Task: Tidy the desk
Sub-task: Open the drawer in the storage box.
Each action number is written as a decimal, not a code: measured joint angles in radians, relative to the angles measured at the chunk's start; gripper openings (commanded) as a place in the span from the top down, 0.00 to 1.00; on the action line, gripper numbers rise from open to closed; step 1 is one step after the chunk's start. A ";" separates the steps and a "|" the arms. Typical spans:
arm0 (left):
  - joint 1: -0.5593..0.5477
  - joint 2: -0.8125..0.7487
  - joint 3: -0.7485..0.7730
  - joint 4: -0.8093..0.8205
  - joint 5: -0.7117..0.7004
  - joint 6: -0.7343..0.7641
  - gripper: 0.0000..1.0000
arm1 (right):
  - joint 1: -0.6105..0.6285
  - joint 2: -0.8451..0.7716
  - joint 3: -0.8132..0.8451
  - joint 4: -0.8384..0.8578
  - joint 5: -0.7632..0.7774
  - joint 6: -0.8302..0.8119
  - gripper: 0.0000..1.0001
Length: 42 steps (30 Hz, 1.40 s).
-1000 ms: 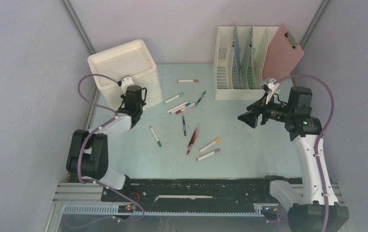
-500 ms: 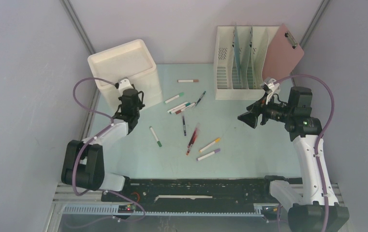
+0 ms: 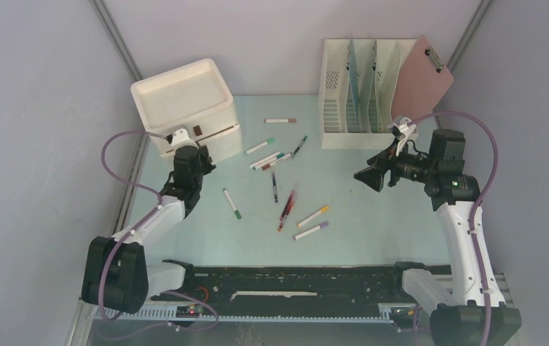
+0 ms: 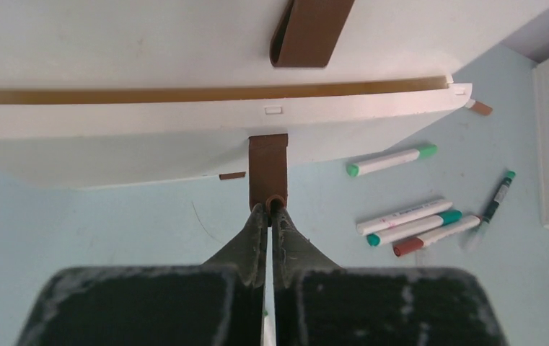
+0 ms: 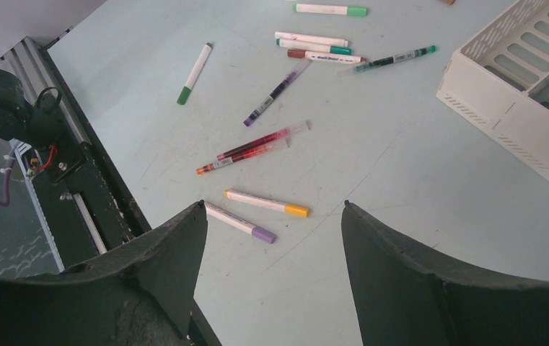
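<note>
From the top view I see the pale mint-green rectangular desk (image 3: 372, 216) filling the middle of the cell, with a cream box-shaped drawer unit (image 3: 185, 94) at its far left corner, a cream slotted file rack (image 3: 343, 108) at the far right with a pink clipboard (image 3: 423, 79) leaning beside it, and loose marker pens (image 3: 232, 203) scattered between them. My left gripper (image 3: 189, 148) sits at the front of the drawer unit. A second ago its arm was pressed closer in and hid that front; it has since drawn back toward me, so the front face now shows. The right gripper (image 3: 365, 176) hangs over the right part of the desk exactly where it was, and the pens have not moved. On the left wrist view the left gripper (image 4: 268, 209) is clenched flat on the end of a brown strap pull tab (image 4: 268, 162) hanging from the lower drawer front, where earlier its jaws were part open. On the right wrist view the right gripper (image 5: 273, 209) is spread wide, grasping nothing, above a purple-capped marker (image 5: 239, 222).
</note>
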 measured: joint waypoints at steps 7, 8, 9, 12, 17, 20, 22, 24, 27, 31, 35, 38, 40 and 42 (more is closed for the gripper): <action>0.000 -0.069 -0.096 0.004 0.069 -0.048 1.00 | 0.003 -0.002 0.000 0.000 0.000 0.000 0.24; 0.000 -0.081 -0.111 0.005 0.081 -0.054 1.00 | 0.003 -0.002 0.000 0.000 0.000 0.000 0.24; 0.000 -0.097 -0.128 0.006 0.092 -0.063 1.00 | 0.003 -0.003 0.000 0.000 0.000 0.000 0.24; -0.002 -0.140 -0.157 0.005 0.114 -0.077 1.00 | 0.003 -0.003 0.000 0.000 0.000 0.000 0.24; -0.009 -0.199 -0.181 -0.028 0.143 -0.080 1.00 | 0.003 -0.003 0.000 0.000 0.000 0.000 0.24; -0.018 -0.224 -0.182 -0.047 0.156 -0.080 1.00 | 0.003 -0.003 0.000 0.000 0.001 0.000 0.24; -0.027 -0.240 -0.185 -0.053 0.167 -0.080 1.00 | 0.003 -0.003 0.000 0.000 0.002 0.000 0.24; -0.034 -0.254 -0.194 -0.054 0.174 -0.080 0.94 | 0.003 -0.003 0.000 0.000 0.003 0.000 0.24; -0.036 -0.281 -0.216 -0.067 0.200 -0.080 0.76 | 0.003 -0.003 0.000 0.000 0.004 0.000 0.24; -0.039 -0.347 -0.243 -0.100 0.247 -0.080 0.60 | 0.003 -0.002 0.000 0.000 0.006 -0.001 0.24; -0.040 -0.468 -0.257 -0.125 0.296 -0.072 0.38 | 0.003 -0.002 0.000 0.000 0.008 -0.005 0.24; -0.040 -0.551 -0.269 -0.116 0.349 -0.062 0.17 | 0.003 -0.001 0.000 -0.002 0.012 -0.014 0.24; -0.040 -0.586 -0.282 -0.102 0.379 -0.049 0.07 | 0.003 -0.001 0.000 -0.005 0.014 -0.023 0.23; -0.042 -0.603 -0.295 -0.081 0.409 -0.045 0.01 | 0.003 0.000 0.000 -0.011 0.014 -0.034 0.23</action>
